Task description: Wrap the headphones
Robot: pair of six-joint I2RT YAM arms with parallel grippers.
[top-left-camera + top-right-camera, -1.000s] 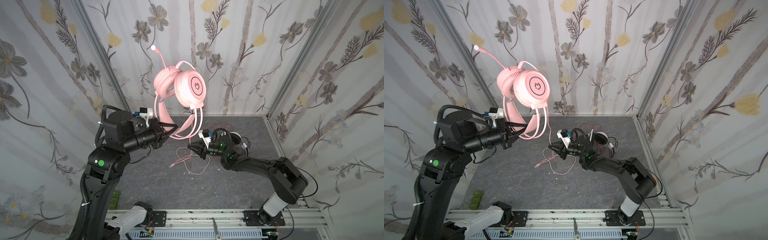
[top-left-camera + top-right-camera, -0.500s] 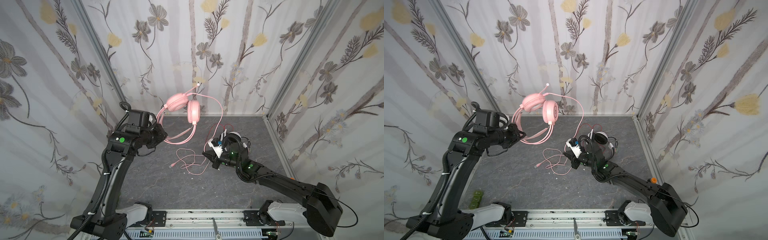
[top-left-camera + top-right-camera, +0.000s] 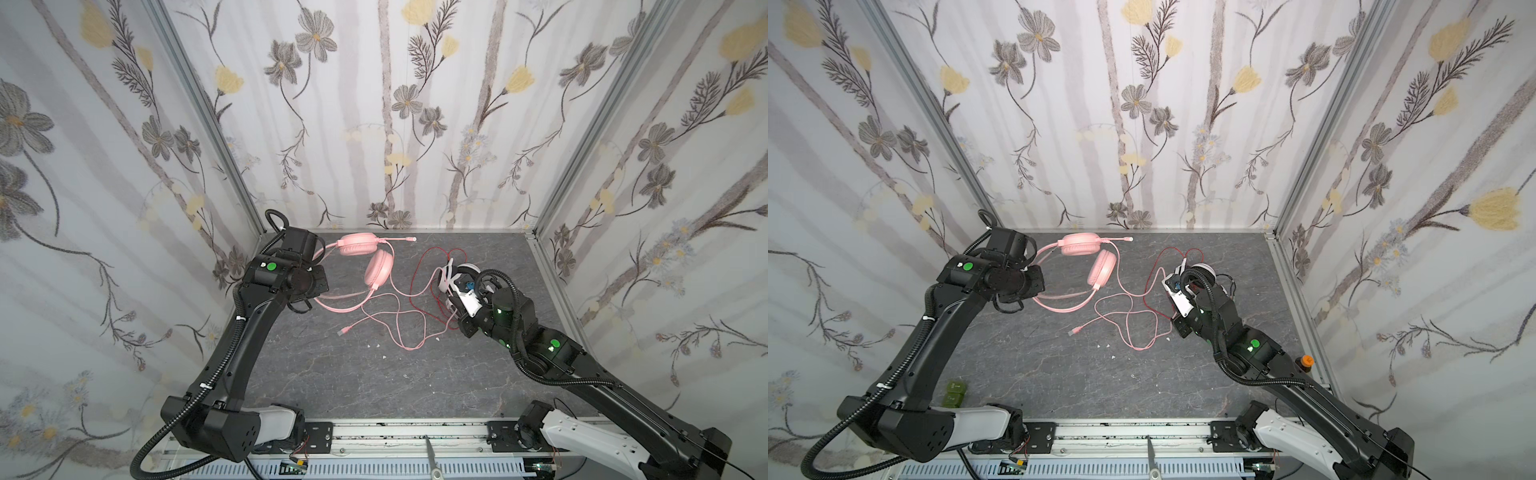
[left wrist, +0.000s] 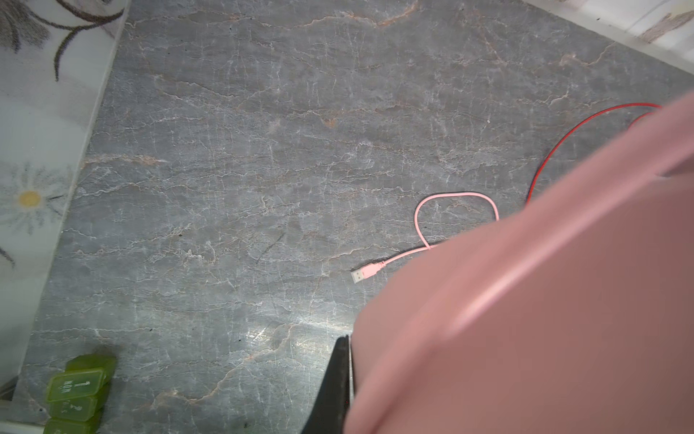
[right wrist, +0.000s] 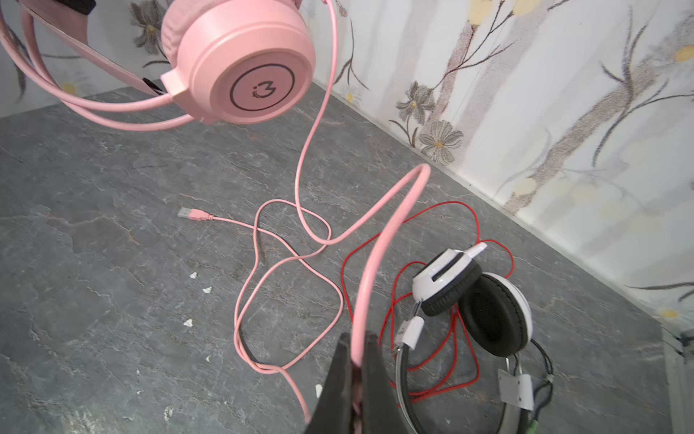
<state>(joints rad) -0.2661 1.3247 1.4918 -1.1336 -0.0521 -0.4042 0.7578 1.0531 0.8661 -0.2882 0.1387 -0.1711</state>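
The pink headphones (image 3: 379, 268) (image 3: 1102, 268) are at the back left, well above the grey table. My left gripper (image 3: 320, 289) (image 4: 351, 347) is shut on their headband (image 4: 525, 319), which hides one finger. Their pink cord (image 5: 390, 210) runs in loops across the table to a USB plug (image 3: 345, 331) (image 5: 189, 213). My right gripper (image 5: 356, 340) (image 3: 445, 284) is shut on a stretch of that cord. Just beyond it lie the white-and-black headphones (image 5: 488, 312) (image 3: 1202, 269) on their tangled red cord (image 5: 432, 210) (image 3: 419, 266), partly hidden by the right arm in both top views.
A green pill box (image 3: 955, 392) (image 4: 75, 390) sits at the front left by the wall. Small white crumbs (image 3: 374, 345) dot the table (image 3: 374, 386) near the cord loops. Flowered walls close in the back and both sides. An orange knob (image 3: 1307, 360) stands at the right edge.
My left arm has brought the pink headphones down from high in the air to the back left, still well above the table. My right gripper has moved right with the cord.
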